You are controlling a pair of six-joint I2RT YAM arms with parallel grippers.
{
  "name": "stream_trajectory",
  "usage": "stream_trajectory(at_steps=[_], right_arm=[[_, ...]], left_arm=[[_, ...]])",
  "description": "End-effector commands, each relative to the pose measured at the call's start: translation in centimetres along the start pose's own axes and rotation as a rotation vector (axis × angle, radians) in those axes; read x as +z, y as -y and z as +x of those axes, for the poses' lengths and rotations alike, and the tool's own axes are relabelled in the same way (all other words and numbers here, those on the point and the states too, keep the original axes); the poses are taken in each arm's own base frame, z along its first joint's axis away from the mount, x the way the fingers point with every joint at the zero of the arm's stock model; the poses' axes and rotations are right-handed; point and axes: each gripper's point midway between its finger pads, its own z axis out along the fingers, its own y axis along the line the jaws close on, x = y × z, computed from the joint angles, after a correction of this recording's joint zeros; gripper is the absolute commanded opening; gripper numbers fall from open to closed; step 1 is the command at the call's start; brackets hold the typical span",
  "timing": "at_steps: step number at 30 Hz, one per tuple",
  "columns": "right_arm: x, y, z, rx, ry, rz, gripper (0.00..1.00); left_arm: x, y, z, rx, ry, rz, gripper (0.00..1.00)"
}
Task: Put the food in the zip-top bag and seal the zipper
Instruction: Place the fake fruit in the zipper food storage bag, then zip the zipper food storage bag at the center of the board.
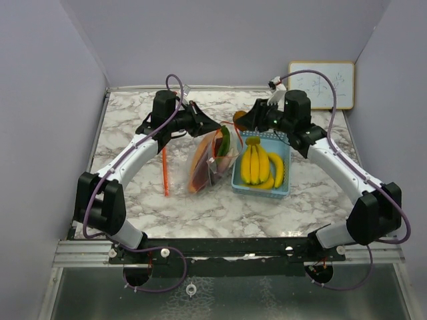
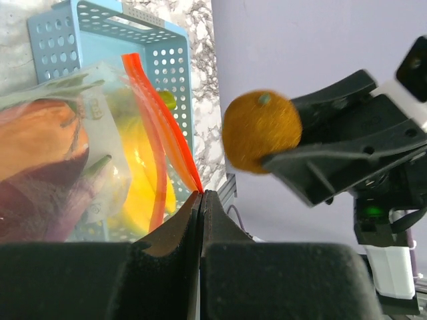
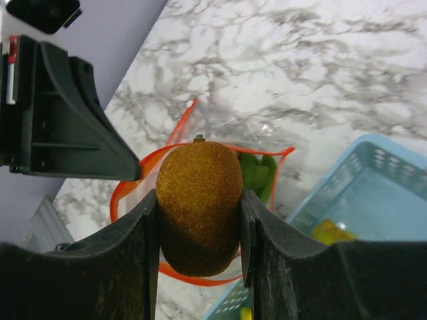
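Observation:
The clear zip-top bag point(image 1: 209, 165) with an orange zipper rim point(image 2: 163, 127) stands open at mid-table. My left gripper point(image 1: 213, 127) is shut on that rim, tips pinching it point(image 2: 201, 193). My right gripper point(image 1: 241, 121) is shut on a fuzzy brown fruit point(image 3: 199, 207), held just above the bag's mouth point(image 3: 133, 177); the fruit also shows in the left wrist view point(image 2: 261, 131). The dark-green vegetable point(image 1: 225, 141) and orange and purple pieces point(image 2: 40, 137) lie inside the bag. The yellow banana bunch point(image 1: 257, 167) lies in the light-blue basket point(image 1: 261, 191).
A thin orange-red strip point(image 1: 165, 172) lies on the marble left of the bag. A small whiteboard point(image 1: 321, 85) leans at the back right wall. The basket touches the bag's right side. Pale lavender walls close in left, back and right.

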Motion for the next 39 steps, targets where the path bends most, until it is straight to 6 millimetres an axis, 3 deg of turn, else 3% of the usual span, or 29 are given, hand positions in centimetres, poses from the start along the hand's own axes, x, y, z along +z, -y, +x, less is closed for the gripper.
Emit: stream_trajectory(at_steps=[1,4,7,9,13,16,19,24,28,33,39], right_arm=[[0.2,-4.3,2.4,0.077,-0.034,-0.152,0.03],[0.6,-5.3,4.1,0.057,-0.074,-0.132,0.04],[1.1,-5.4,5.7,0.081,-0.114,-0.117,0.14],[1.6,-5.4,6.5,0.083,-0.146,-0.108,0.26],[2.2,-4.3,7.8,0.057,-0.207,-0.051,0.63],[1.8,-3.5,8.0,0.008,-0.214,-0.016,0.80],[1.3,-3.8,8.0,-0.034,-0.238,-0.037,0.81],[-1.0,-6.4,5.8,-0.107,-0.170,-0.136,0.81],[-2.2,-9.5,7.1,-0.132,-0.234,-0.336,0.79],[-1.1,-11.5,9.4,-0.091,-0.304,-0.408,0.75],[1.2,-11.0,11.3,-0.059,-0.340,-0.336,0.67]], left_arm=[[-1.3,2.9,-0.3,0.049,0.020,0.082,0.00],[-1.3,3.1,-0.3,0.052,0.023,0.084,0.00],[-1.3,3.2,-0.2,0.052,0.023,0.085,0.00],[-1.2,3.2,-0.1,0.053,0.020,0.087,0.00],[-1.1,2.7,0.1,0.053,0.012,0.083,0.00],[-1.1,2.8,0.1,0.061,0.013,0.091,0.00],[-1.3,3.1,0.1,0.072,0.019,0.102,0.00],[-1.3,2.7,0.3,0.070,0.017,0.095,0.00],[-1.2,2.3,0.5,0.068,0.013,0.088,0.00],[-1.3,1.9,0.7,0.072,0.013,0.071,0.00],[-1.4,2.1,0.5,0.073,0.017,0.060,0.00]])
